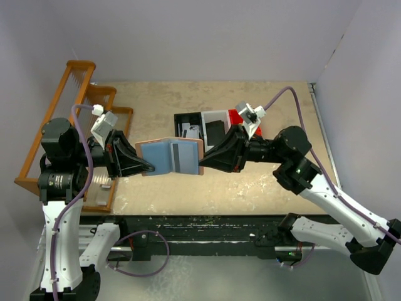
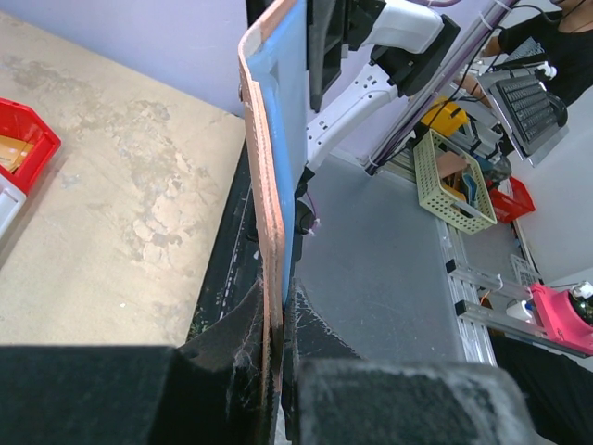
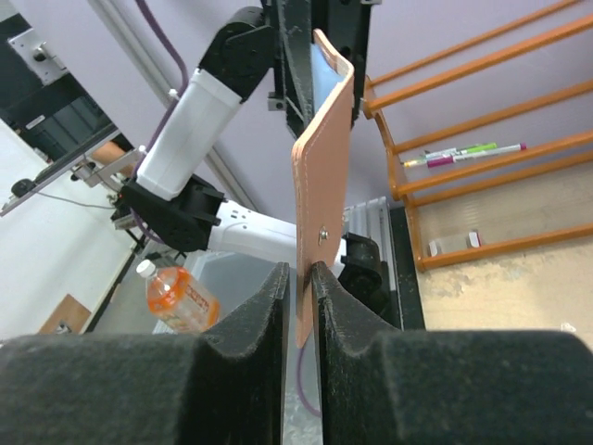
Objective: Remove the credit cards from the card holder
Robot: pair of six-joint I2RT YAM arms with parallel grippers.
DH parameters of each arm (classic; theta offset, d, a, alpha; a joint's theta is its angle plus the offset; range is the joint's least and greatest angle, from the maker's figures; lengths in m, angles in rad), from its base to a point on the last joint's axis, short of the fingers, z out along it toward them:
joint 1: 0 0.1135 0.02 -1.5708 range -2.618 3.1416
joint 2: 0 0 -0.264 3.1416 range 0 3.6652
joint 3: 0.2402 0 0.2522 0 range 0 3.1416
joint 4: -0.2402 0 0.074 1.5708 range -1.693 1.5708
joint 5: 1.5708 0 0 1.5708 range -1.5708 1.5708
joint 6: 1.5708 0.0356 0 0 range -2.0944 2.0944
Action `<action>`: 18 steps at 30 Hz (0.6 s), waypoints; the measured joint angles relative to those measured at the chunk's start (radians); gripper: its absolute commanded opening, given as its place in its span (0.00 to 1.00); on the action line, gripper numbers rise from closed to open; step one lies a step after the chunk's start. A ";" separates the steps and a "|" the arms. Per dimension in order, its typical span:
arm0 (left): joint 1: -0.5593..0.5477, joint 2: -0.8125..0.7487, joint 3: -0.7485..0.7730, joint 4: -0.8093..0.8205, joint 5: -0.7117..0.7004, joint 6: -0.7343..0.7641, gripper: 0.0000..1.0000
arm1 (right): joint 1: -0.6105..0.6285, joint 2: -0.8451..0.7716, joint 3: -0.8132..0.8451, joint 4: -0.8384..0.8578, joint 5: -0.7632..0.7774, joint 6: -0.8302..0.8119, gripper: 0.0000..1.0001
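The card holder (image 1: 163, 157) is a salmon-pink bifold with light blue lining. It is held open and flat above the table between both grippers, lining up. A pale grey card with a dark stripe (image 1: 184, 157) sits in its right half. The tan-orange card seems to lie in the red bin. My left gripper (image 1: 149, 167) is shut on the holder's left edge. In the left wrist view the holder (image 2: 271, 185) stands edge-on in the left gripper (image 2: 274, 348). My right gripper (image 1: 202, 165) is shut on the right edge. In the right wrist view the holder's pink outside (image 3: 322, 176) rises from the right gripper (image 3: 301, 283).
Black (image 1: 187, 127), white (image 1: 216, 127) and red (image 1: 236, 116) bins stand behind the holder at mid-table. An orange wooden rack (image 1: 75, 106) runs along the left edge; it also shows in the right wrist view (image 3: 482, 139). The red bin's corner (image 2: 23, 139) shows in the left wrist view.
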 measured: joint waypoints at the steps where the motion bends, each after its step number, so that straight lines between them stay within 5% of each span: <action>1: 0.000 0.000 0.000 0.001 0.000 -0.002 0.00 | 0.000 -0.005 0.007 0.001 -0.005 -0.002 0.16; 5: 0.000 0.000 0.000 0.007 0.001 -0.004 0.00 | 0.000 -0.007 0.018 0.001 -0.014 -0.003 0.14; 8: 0.000 -0.002 0.000 0.007 0.002 -0.006 0.00 | 0.000 0.007 0.020 -0.002 -0.008 -0.007 0.23; 15: 0.000 -0.003 0.000 0.008 0.003 -0.013 0.00 | 0.000 0.045 0.032 -0.028 0.031 -0.024 0.27; 18: 0.000 -0.003 0.000 0.008 0.003 -0.013 0.00 | 0.000 0.045 0.032 -0.040 0.039 -0.029 0.11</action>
